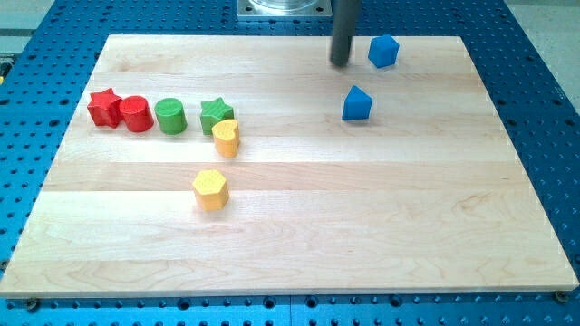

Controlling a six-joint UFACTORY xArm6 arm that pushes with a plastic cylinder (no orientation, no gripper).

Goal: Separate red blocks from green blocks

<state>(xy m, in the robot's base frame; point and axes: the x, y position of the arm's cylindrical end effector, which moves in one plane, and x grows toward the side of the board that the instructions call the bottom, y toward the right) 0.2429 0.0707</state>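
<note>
Leftmost, the red star (104,107) and red cylinder (136,114) sit touching; the green cylinder (169,116) stands just beside them, then the green star (215,112) against a yellow block (226,138). My tip (341,63), with no gripper to clench, stands well apart. Wedging between red and green risks dragging both.

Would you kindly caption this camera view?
My tip near two blue blocks, far from touching red cylinder and green cylinder.

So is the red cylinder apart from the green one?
No. Red cylinder sits beside green cylinder, nearly touching; my tip is far off.
</note>
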